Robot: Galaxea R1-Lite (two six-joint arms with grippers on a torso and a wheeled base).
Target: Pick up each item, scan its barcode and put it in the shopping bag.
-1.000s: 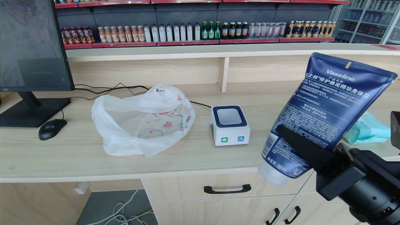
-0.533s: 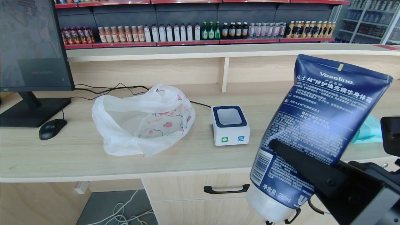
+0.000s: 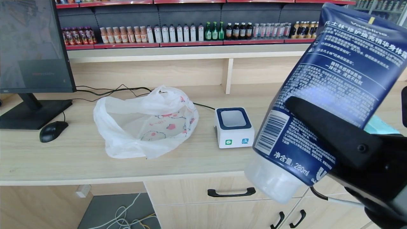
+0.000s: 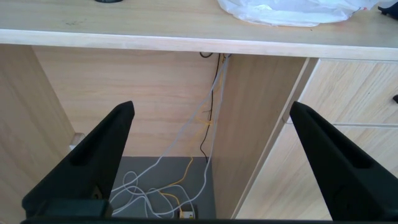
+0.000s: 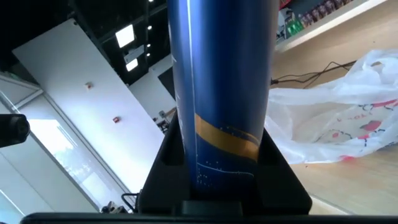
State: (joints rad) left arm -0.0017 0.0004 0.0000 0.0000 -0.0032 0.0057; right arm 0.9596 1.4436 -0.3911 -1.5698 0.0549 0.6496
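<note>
Tube (image 3: 324,95): clamped cap-down in right gripper (image 3: 305,114), aloft beside scanner (image 3: 234,127), well apart from bag (image 3: 144,122); barcode faces away from scanner window, so a missed read is likely unless turned; left gripper (image 4: 211,134) wide, empty, below surface (image 3: 63,156).

The right gripper (image 3: 297,109) is raised and clamped across the lower body of the blue tube (image 3: 337,63). One black finger lies along the tube's printed face, and the arm runs back and down behind the claw. The left gripper (image 4: 211,112) hangs low, its fingers spread wide apart.
</note>
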